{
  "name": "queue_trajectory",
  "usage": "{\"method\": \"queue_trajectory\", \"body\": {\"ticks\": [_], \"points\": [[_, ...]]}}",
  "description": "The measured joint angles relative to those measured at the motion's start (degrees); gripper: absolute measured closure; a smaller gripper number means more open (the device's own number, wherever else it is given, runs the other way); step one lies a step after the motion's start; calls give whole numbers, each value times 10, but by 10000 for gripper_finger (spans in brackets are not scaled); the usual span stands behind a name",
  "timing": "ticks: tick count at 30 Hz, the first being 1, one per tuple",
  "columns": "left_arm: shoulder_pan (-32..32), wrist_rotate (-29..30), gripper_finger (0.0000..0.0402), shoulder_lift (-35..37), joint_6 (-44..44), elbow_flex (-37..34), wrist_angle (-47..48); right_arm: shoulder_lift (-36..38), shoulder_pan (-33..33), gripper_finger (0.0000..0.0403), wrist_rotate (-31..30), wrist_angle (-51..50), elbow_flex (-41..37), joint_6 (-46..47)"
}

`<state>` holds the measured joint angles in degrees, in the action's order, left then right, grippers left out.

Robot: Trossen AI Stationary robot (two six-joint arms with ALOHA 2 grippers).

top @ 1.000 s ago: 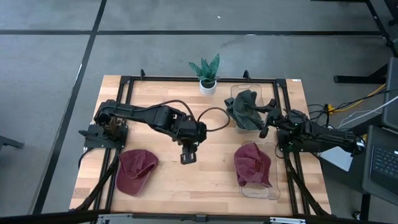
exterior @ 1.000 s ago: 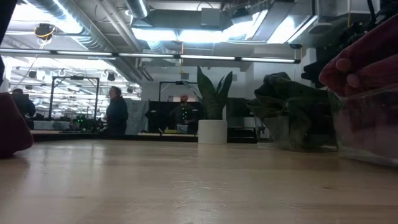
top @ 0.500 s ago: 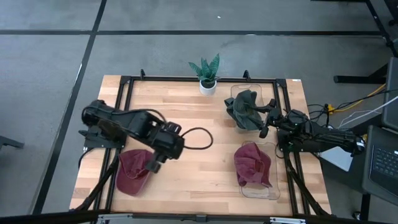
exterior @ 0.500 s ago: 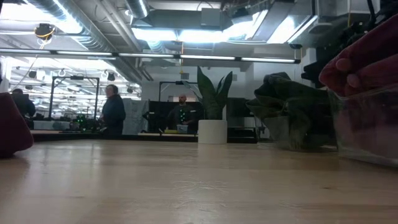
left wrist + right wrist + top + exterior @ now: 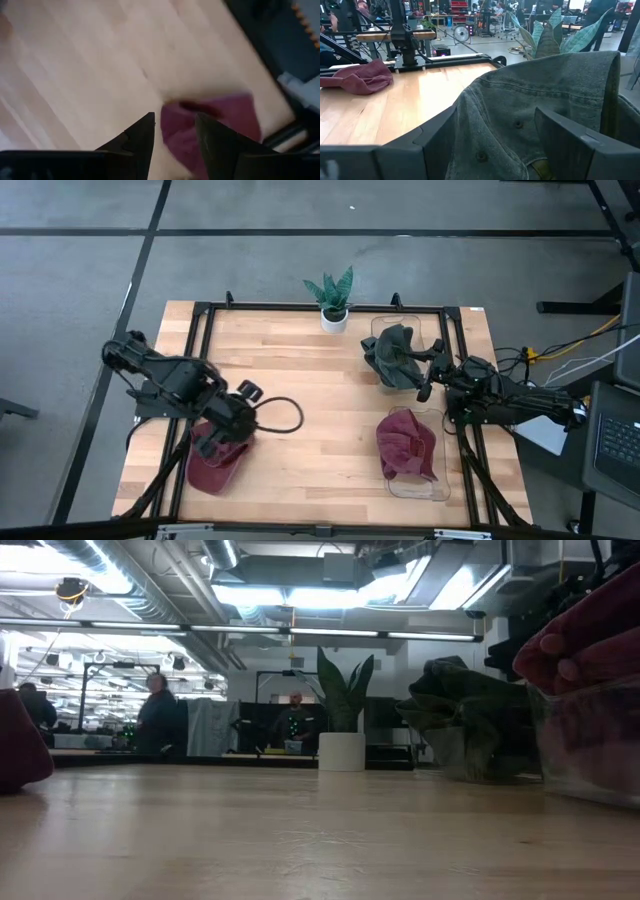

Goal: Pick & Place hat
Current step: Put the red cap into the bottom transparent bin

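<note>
Near-left hat: a maroon hat (image 5: 215, 463) lay on the table (image 5: 330, 440), partly hidden under the left gripper (image 5: 213, 442).
Left gripper: poised over that hat, jaws partly apart, nothing between them; its wrist view was blurred.
Near-right hat: a second maroon hat (image 5: 406, 445) sat in a clear bin (image 5: 440, 491).
Right gripper (image 5: 428, 370): jaws wide beside a dark green hat (image 5: 393, 355) at far right.
Far edge: potted plant (image 5: 333, 298).
</note>
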<state>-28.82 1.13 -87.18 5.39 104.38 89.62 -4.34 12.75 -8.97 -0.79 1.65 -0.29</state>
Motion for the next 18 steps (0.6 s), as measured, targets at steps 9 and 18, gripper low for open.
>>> {"method": "queue_trajectory", "body": {"ticks": [9, 18], "points": [[-49, 8, 263, 121, 13, -259, -62, 0, 0, 139, 0, 0, 0, 0], [-96, -1, 263, 136, 55, -399, -87, 0, 0, 139, 0, 0, 0, 0]]}}
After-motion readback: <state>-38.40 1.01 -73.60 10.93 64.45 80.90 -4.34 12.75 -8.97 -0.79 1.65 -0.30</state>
